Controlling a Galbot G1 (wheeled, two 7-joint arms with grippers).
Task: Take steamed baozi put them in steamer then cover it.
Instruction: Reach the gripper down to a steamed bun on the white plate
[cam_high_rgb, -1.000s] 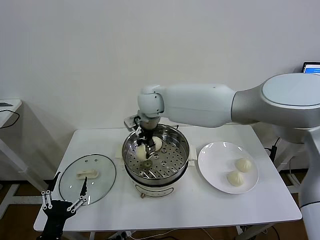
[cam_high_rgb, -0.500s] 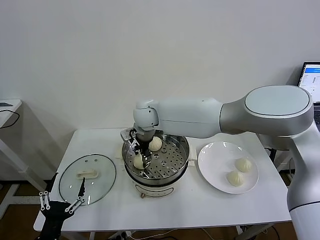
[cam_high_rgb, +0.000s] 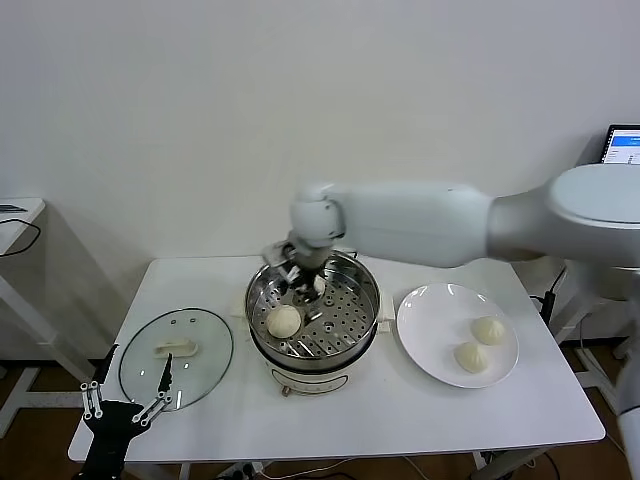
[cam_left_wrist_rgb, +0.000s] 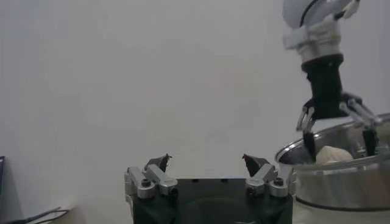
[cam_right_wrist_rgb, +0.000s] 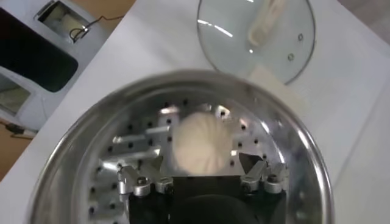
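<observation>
Hovering open-jawed, empty, over the steamer (cam_high_rgb: 312, 318): right gripper (cam_high_rgb: 300, 285). Two baozi inside; two baozi (cam_high_rgb: 478, 343) on the white plate (cam_high_rgb: 430, 300), toward the robot's right, nearer this arm. Left gripper (cam_high_rgb: 124, 403) open beside the glass cover (cam_high_rgb: 176, 345).

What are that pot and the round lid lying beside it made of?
The steamer looks like polished stainless steel: mirror-bright walls and a perforated tray, on a cream base, probably plastic. The cover looks like clear glass, since the table shows through it, with a thin metal-looking rim and a cream handle, perhaps plastic.
</observation>
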